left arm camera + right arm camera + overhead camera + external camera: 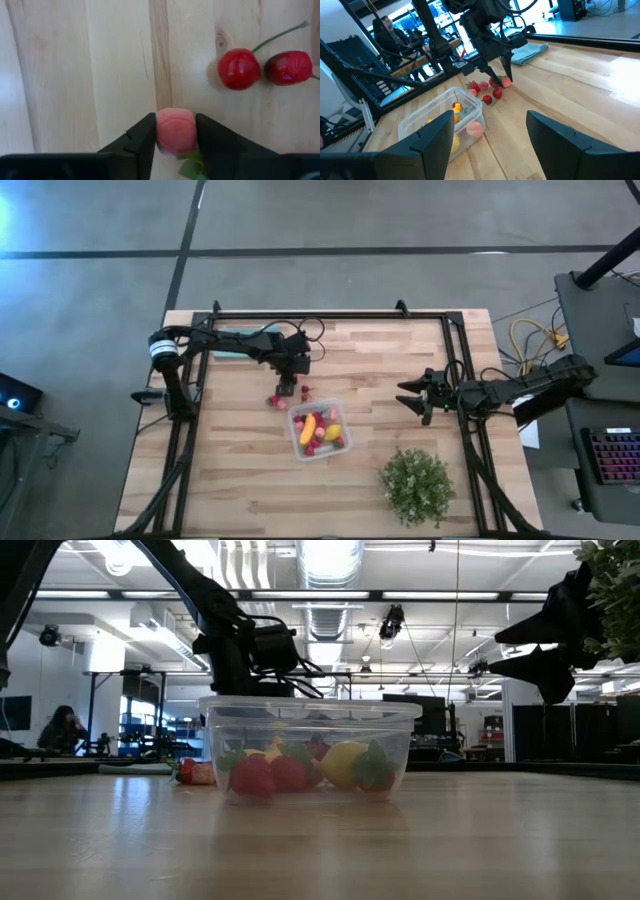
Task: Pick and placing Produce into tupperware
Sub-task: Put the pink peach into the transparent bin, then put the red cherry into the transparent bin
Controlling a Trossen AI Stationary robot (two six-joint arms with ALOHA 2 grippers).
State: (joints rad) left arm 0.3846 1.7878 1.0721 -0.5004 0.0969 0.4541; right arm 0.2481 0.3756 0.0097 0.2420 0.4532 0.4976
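The clear tupperware (318, 430) (310, 745) stands mid-table and holds several red, yellow and orange produce pieces (320, 430). More loose produce lies on the wood just beyond it: two red cherries (239, 68) and pink bits (482, 86). My left gripper (287, 388) (175, 135) reaches down among these and is shut on a pink berry (175, 130). My right gripper (412, 395) (490, 135) hovers open to the right of the box, touching nothing. My left gripper pinches the pink berry by its two opposite sides (161, 131) between its fingertips (145, 137). The fingers come from above, pointing down. A green leaf (192, 165) shows under the berry. Whether the berry still rests on the wood cannot be told.
A green leafy bush (415, 485) stands near the table's front right corner. A folded teal cloth (235, 340) (527, 52) lies at the far left, behind the left arm. Bare wood (230, 470) lies in front of the box. People sit in the room beyond the table.
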